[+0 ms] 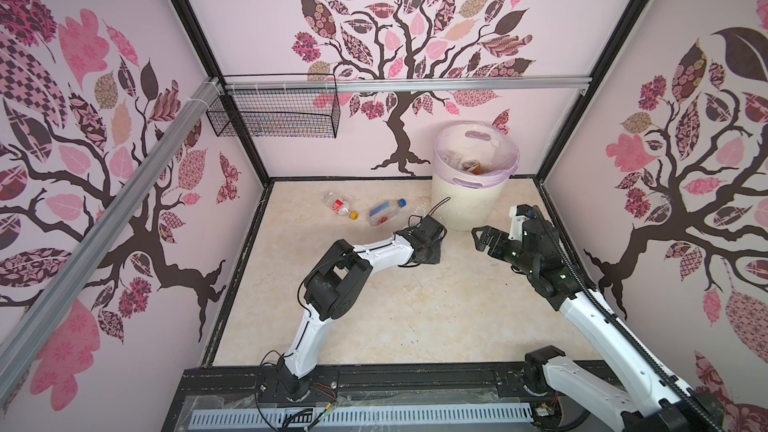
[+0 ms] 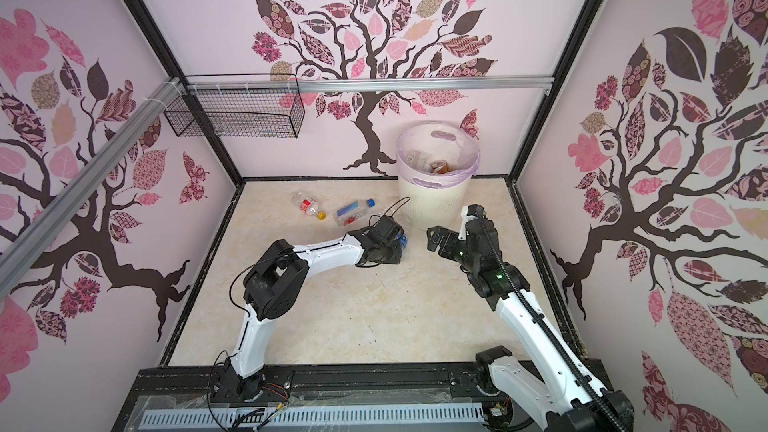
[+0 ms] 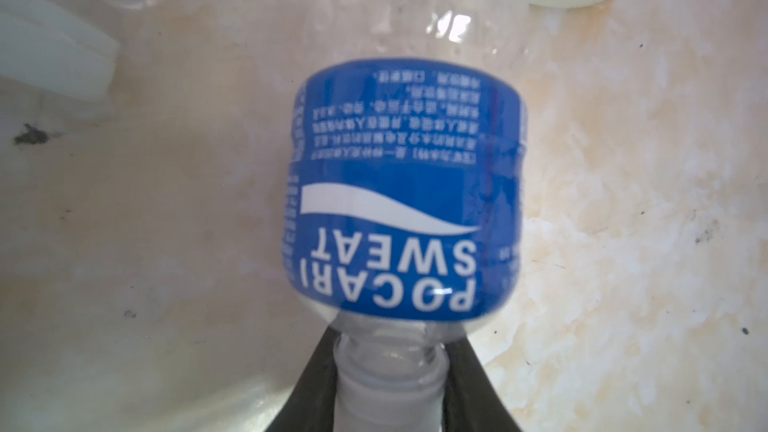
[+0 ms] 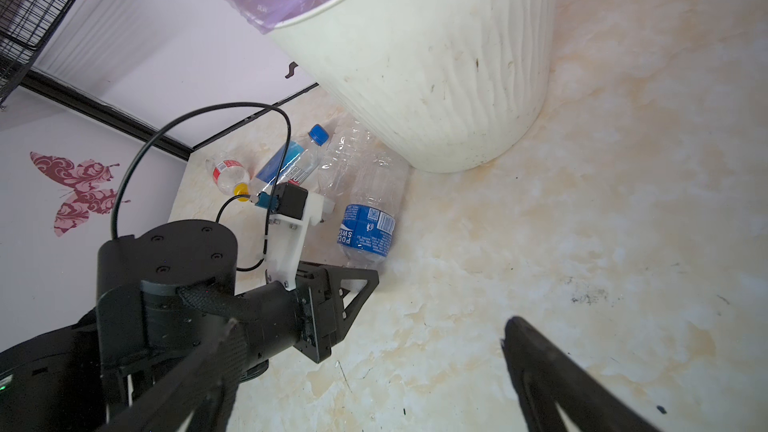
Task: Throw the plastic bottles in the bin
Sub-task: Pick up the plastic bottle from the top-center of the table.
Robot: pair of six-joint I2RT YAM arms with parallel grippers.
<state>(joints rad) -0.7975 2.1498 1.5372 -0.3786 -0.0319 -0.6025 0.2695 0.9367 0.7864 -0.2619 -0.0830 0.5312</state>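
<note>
My left gripper [image 3: 390, 351] is shut on the neck of a clear plastic bottle with a blue label [image 3: 399, 201] that lies on the floor just left of the bin's foot. The right wrist view shows this bottle [image 4: 368, 234] at the left gripper [image 4: 353, 284]. The cream ribbed bin [image 1: 469, 201] with its lilac bag stands at the back and holds some bottles. On the floor to its left lie a yellow-capped bottle [image 1: 340, 204], a blue-capped bottle [image 1: 386, 211] and a crushed clear bottle [image 4: 353, 151]. My right gripper [image 1: 482, 238] hangs open and empty in front of the bin.
A black wire mesh basket [image 1: 274, 112] hangs from the rail at the back left, above the floor. Patterned walls close in the floor on three sides. The two grippers are close together near the bin [image 2: 432, 205].
</note>
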